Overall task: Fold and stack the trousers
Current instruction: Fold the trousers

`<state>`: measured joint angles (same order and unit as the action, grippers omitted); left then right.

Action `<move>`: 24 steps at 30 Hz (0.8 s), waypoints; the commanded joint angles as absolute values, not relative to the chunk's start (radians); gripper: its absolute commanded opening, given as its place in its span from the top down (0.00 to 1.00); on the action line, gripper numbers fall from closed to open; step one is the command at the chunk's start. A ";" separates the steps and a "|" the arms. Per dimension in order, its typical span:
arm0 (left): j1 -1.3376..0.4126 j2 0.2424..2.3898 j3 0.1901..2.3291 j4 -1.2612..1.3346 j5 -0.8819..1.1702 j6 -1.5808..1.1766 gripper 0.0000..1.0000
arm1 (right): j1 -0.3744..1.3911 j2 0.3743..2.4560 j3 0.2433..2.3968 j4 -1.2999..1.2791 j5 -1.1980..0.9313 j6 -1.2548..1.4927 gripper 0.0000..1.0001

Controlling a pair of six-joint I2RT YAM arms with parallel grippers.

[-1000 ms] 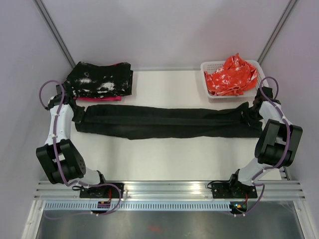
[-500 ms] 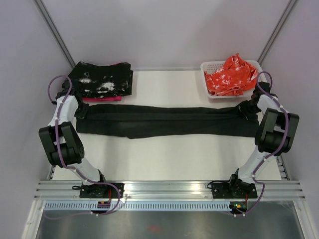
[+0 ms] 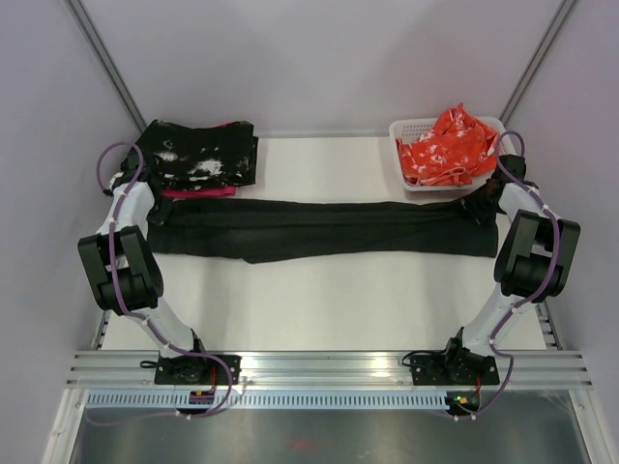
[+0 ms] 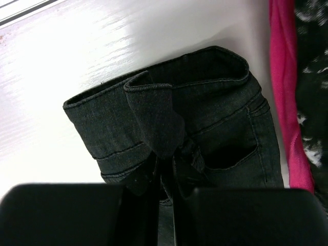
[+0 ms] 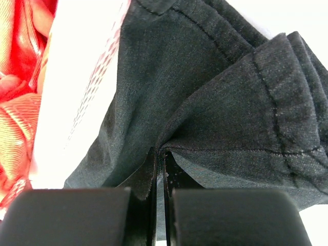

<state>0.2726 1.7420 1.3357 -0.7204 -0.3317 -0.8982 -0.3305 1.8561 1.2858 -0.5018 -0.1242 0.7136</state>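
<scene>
Two grippers pinch plain black denim trousers (image 3: 319, 228)

Overhead, I see them stretched along the white table (image 3: 319, 300), from the folded black white-speckled cloth (image 3: 198, 155) to the white plastic basket (image 3: 404, 130).

Left wrist: my left gripper (image 4: 166, 169) is clamped on waistband fabric.

Right wrist: my right gripper (image 5: 160, 156) nips the hem beside the basket.

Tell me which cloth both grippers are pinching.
The plain black trousers, ends clamped by left gripper and right gripper; the white-speckled black cloth lies far left, the orange-red printed cloth in the white basket.
</scene>
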 commanded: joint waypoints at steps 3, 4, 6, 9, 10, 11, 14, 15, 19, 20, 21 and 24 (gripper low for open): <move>0.307 1.784 1.413 -0.566 -0.523 -0.804 0.98 | -0.373 1.833 1.353 -0.361 0.020 0.644 0.99; 0.305 1.786 1.416 -0.561 -0.514 -0.790 0.96 | -0.373 1.833 1.356 -0.364 0.012 0.631 0.96; 0.304 1.783 1.422 -0.560 -0.500 -0.753 0.84 | -0.373 1.819 1.368 -0.382 0.003 0.606 0.83; 0.299 1.734 1.422 -0.534 -0.509 -0.683 0.46 | -0.373 1.775 1.397 -0.423 -0.040 0.558 0.46; 0.301 1.694 1.422 -0.526 -0.512 -0.670 0.30 | -0.373 1.758 1.408 -0.439 -0.046 0.551 0.39; 0.296 1.669 1.420 -0.520 -0.512 -0.658 0.07 | -0.373 1.720 1.410 -0.440 -0.057 0.532 0.35; 0.293 1.571 1.407 -0.480 -0.450 -0.571 0.00 | -0.371 1.634 1.399 -0.445 -0.133 0.503 0.23; 0.290 1.542 1.401 -0.473 -0.424 -0.531 0.00 | -0.370 1.609 1.393 -0.446 -0.146 0.493 0.23; 0.256 1.405 1.335 -0.489 -0.330 -0.494 0.00 | -0.330 1.485 1.300 -0.428 -0.195 0.468 0.24; 0.243 1.373 1.268 -0.491 -0.322 -0.498 0.01 | -0.315 1.441 1.280 -0.422 -0.204 0.460 0.24; 0.212 1.311 1.225 -0.471 -0.296 -0.509 0.02 | -0.299 1.418 1.255 -0.419 -0.204 0.454 0.26; 0.134 1.217 1.037 -0.390 -0.230 -0.547 0.16 | -0.212 1.353 1.131 -0.385 -0.204 0.456 0.42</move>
